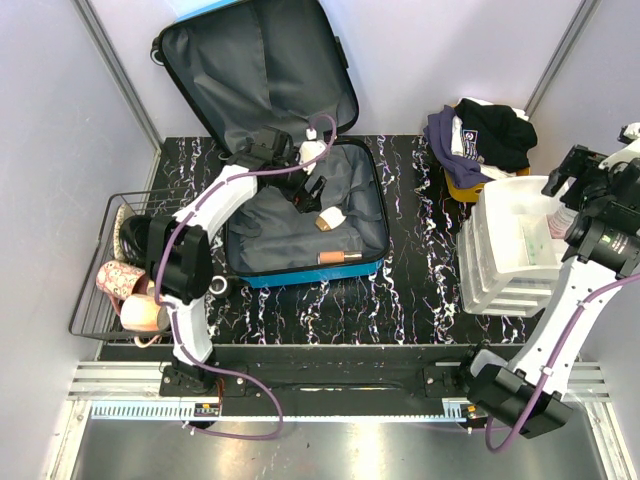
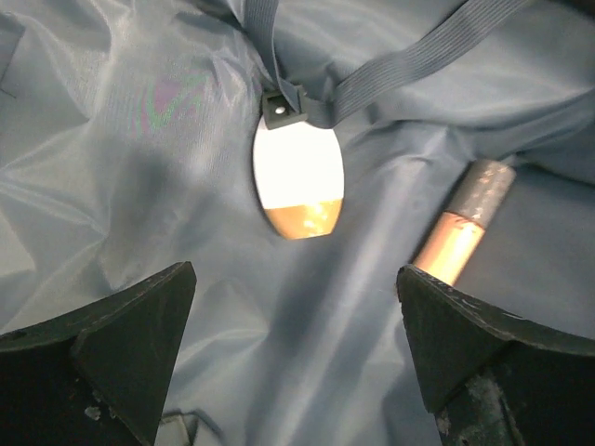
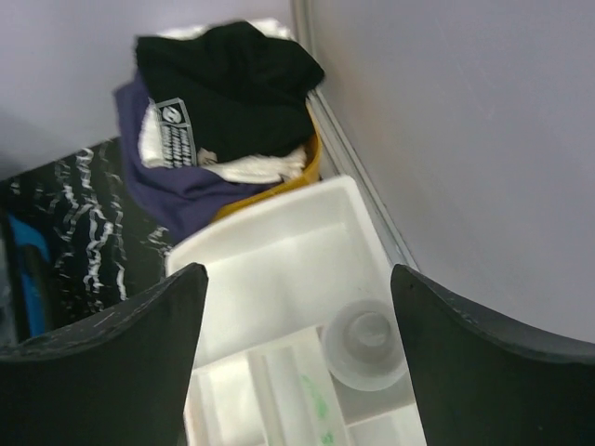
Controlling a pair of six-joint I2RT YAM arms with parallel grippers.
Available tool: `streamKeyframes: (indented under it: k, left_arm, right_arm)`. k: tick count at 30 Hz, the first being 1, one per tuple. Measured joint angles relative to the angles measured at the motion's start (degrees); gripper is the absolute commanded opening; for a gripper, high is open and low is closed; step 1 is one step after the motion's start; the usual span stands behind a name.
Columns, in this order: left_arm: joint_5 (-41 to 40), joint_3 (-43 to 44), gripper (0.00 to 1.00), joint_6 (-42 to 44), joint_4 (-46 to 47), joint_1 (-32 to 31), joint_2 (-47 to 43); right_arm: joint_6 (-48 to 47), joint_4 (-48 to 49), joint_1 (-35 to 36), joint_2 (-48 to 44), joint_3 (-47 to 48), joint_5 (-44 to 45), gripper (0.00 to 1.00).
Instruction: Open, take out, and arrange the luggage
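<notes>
The blue luggage [image 1: 300,277] lies open at the table's back left, its lid leaning on the wall, grey lining showing. In its base lie a white and orange oval bottle [image 1: 330,220] and a copper and silver tube [image 1: 340,257]. My left gripper [image 1: 312,192] is open and empty inside the base. In the left wrist view, the gripper [image 2: 297,344] hovers over the lining [image 2: 139,186], just short of the bottle [image 2: 297,177]; the tube [image 2: 462,228] lies to the right. My right gripper [image 3: 297,353] is open and empty above the white organiser [image 3: 279,269].
An orange bin [image 1: 462,187] piled with dark clothes [image 3: 223,93] stands at the back right behind the organiser [image 1: 480,260]. A clear round cup [image 3: 365,342] sits in one organiser compartment. A wire basket [image 1: 90,300] with mugs and other dishes stands at the left edge. A grey strap with buckle [image 2: 284,107] crosses the lining.
</notes>
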Motion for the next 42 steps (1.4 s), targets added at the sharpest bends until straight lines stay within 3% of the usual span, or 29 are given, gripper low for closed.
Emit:
streamKeyframes:
  k: [8, 24, 36, 42]
  left_arm:
    - [-1.40, 10.69, 0.86, 6.40, -7.02, -0.22, 12.90]
    - [-10.56, 18.49, 0.88, -4.24, -7.98, -7.13, 24.24]
    - [-19.98, 20.20, 0.77, -9.60, -8.72, -8.57, 27.06]
    - [-22.82, 20.09, 0.58, -9.53, -8.74, -9.73, 27.08]
  right_arm:
    - [0.68, -1.55, 1.92, 0.13, 7.21, -6.67, 0.89]
    - [2.62, -4.44, 7.30, 3.93, 13.40, -8.70, 0.91]
    - [4.13, -4.39, 7.63, 4.61, 15.82, -10.08, 0.92]
    - [4.50, -4.44, 7.98, 4.76, 15.82, -11.26, 0.92]
